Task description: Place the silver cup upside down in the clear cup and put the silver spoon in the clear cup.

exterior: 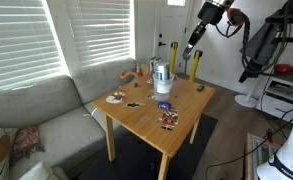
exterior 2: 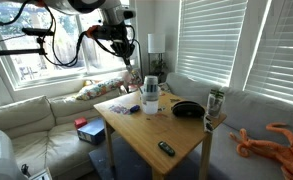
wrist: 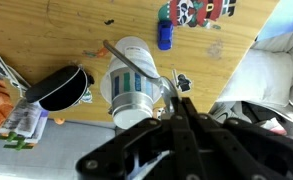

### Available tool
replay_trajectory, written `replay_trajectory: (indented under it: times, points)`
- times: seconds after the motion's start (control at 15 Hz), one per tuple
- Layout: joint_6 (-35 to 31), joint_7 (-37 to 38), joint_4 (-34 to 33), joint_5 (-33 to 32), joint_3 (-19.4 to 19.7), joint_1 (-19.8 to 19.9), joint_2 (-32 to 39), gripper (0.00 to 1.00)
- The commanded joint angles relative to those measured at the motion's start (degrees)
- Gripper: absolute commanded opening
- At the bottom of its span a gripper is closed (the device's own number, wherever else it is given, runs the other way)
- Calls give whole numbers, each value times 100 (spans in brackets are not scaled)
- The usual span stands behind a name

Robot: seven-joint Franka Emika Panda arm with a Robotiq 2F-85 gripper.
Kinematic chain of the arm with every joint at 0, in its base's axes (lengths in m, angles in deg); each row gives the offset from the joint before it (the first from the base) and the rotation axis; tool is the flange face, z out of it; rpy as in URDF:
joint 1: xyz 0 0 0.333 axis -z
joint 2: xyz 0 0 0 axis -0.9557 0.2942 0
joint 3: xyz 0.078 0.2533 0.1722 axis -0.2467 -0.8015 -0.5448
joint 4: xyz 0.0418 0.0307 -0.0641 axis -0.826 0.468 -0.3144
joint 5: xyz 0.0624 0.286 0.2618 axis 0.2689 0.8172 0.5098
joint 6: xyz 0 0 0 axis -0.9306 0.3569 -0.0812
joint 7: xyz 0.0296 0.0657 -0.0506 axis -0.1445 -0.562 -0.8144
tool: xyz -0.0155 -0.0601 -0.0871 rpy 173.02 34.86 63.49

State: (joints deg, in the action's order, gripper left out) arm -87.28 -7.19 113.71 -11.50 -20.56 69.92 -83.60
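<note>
Dark and blurred along the bottom of the wrist view, the gripper hangs above the wooden table, its fingers running together into one smeared mass, closed on the silver spoon. Just beyond the fingertips stands the clear cup, the silver cup sticking up out of its rim, which way up is hard to judge, and the silver spoon slanting above the rim with its upper end between the fingertips. A dark glasses case sits beside the cup, next to clutter at the edge; farther on lie a small blue object and printed cards, their print too small to read. In both exterior views the gripper is well clear above the clear cup
</note>
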Motion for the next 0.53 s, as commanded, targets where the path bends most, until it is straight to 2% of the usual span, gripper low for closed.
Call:
replay_trajectory:
  times: [0.0,0.47]
  points:
    - [155,-321,-333,281,53,-130,227,1]
    - [-45,-823,-501,704,82,-261,494,1]
